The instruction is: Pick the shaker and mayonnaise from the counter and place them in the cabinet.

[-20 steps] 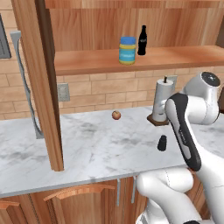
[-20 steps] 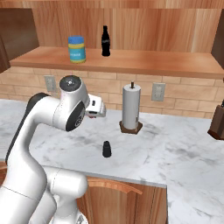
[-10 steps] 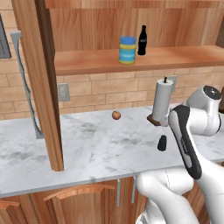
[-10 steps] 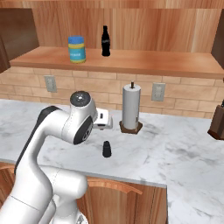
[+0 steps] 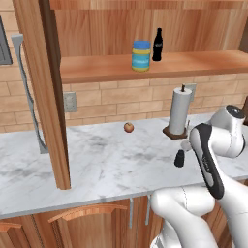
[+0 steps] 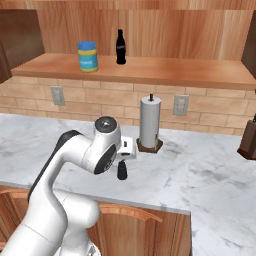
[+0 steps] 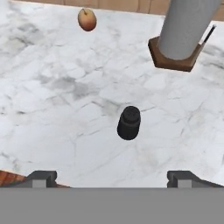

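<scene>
Spans the wall above, brown and wooden: cabinet (image 5: 145, 65), upright panel at its left end reaching down to the slab. Runs long and white-veined beneath it, on wooden cupboards: counter (image 5: 97, 164). Bends low over the counter's front edge, forearm angled down: arm (image 6: 75, 150). Stands on a wooden base near the brick wall: towel roll (image 6: 149, 121). Sits on the cabinet shelf, blue lid up: mayo (image 5: 141, 55), just beside a cola bottle (image 5: 157, 44) to its right. Hangs above the counter, jaws spread wide and holding nothing: gripper (image 7: 111, 177). Lies far back on the marble, well apart from the rest: apple (image 7: 87, 19). Stands upright on the counter, free of the fingertips, centred ahead of the gap between them, near the roll's base: shaker (image 7: 128, 123).
</scene>
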### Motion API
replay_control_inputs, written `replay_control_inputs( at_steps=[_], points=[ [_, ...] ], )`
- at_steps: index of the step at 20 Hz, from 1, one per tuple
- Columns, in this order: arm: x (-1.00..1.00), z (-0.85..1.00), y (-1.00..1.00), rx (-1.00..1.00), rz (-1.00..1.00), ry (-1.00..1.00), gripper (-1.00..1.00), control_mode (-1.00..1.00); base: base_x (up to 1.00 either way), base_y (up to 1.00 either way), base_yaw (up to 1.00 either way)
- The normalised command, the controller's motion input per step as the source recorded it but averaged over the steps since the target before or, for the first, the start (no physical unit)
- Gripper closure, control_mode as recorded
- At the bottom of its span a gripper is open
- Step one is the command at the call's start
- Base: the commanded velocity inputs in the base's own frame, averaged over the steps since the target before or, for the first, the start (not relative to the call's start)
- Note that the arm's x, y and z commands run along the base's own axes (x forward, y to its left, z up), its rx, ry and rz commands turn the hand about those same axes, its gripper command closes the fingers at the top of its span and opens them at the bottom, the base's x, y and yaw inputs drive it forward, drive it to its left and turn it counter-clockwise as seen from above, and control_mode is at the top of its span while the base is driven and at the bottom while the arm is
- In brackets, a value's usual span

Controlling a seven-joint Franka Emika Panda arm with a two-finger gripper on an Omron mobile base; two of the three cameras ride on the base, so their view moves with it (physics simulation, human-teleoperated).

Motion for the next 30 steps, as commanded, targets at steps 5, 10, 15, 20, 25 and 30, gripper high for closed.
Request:
replay_control_inputs(
  at_steps=[5,10,15,20,25,30],
  points=[
    [0.00,-0.33,-0.03,0.00,0.05,0.10,-1.00,-1.00,0.00,0.00,0.00],
    [0.00,-0.30,0.00,0.00,0.05,0.06,-1.00,-1.00,0.00,0.00,0.00],
    [0.02,-0.24,0.00,0.00,0.05,0.01,-1.00,-1.00,0.00,0.00,0.00],
    [0.14,-0.26,0.00,0.00,0.02,0.00,-1.00,-1.00,0.00,0.00,0.00],
    [0.26,-0.35,0.00,0.00,0.01,0.00,-1.00,-1.00,0.00,0.00,0.00],
    [0.19,-0.26,0.00,0.00,0.01,0.00,-1.00,-1.00,0.00,0.00,0.00]
  ],
)
